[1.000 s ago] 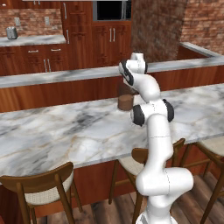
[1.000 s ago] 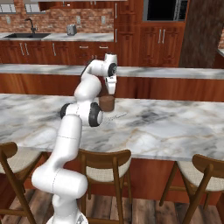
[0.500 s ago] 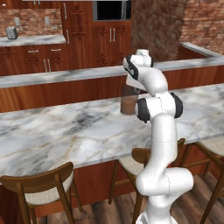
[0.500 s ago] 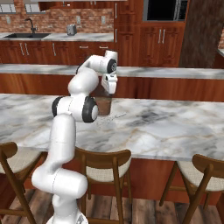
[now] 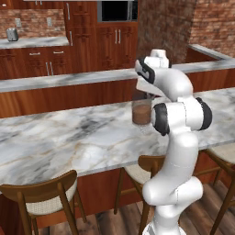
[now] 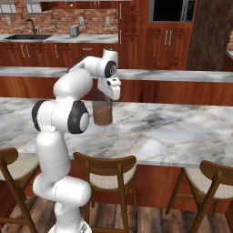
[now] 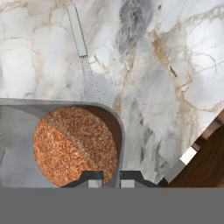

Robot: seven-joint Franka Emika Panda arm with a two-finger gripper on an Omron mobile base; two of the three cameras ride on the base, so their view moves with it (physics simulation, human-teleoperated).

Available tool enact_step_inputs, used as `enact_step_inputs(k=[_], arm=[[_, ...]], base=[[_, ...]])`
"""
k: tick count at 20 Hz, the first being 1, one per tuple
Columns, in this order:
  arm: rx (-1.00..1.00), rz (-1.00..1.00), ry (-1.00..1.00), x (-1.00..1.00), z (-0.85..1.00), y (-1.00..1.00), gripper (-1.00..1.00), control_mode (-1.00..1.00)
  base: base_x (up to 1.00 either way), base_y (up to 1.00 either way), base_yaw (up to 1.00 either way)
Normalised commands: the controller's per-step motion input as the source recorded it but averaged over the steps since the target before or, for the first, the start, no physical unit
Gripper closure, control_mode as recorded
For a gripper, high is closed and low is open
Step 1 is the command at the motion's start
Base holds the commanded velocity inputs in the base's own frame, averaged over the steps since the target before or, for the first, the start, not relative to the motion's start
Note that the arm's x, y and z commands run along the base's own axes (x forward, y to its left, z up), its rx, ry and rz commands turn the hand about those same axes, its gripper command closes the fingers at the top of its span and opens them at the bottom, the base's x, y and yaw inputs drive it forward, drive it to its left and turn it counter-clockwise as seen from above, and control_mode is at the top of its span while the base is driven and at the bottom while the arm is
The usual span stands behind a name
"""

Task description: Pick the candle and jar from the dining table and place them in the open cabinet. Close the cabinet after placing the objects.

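One jar: clear glass, brown grains in its lower half, the jar (image 6: 103, 110) is at the worktop (image 6: 182, 127), near its middle; whether it still rests there I cannot tell.
Grip: the hand (image 7: 111, 178) comes straight down from above, fingertips pinched narrow on the glass rim.
Risk: a pinch on thin wall may slip or tilt the jar when it is carried to the cabinet, spilling grains.
Arm: elbow folded high, wrist bent down over the jar.
Nearby: wooden stools (image 6: 105, 168) along the near edge.
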Motion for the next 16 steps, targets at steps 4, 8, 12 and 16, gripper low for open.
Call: enact_step_inputs(k=[4, 8, 12, 16], arm=[[0.0, 0.21, 0.0, -0.71, 0.85, 0.0, 1.0, -1.0], [0.0, 0.21, 0.0, -0.34, 0.87, 0.0, 1.0, -1.0], [0.0, 0.22, 0.0, -0.66, 0.76, 0.0, 1.0, -1.0], [0.0, 0.24, 0.01, -0.88, 0.52, 0.0, 1.0, -1.0]], base=[[0.0, 0.0, 0.0], [0.0, 0.0, 0.0], [0.0, 0.0, 0.0], [0.0, 0.0, 0.0]])
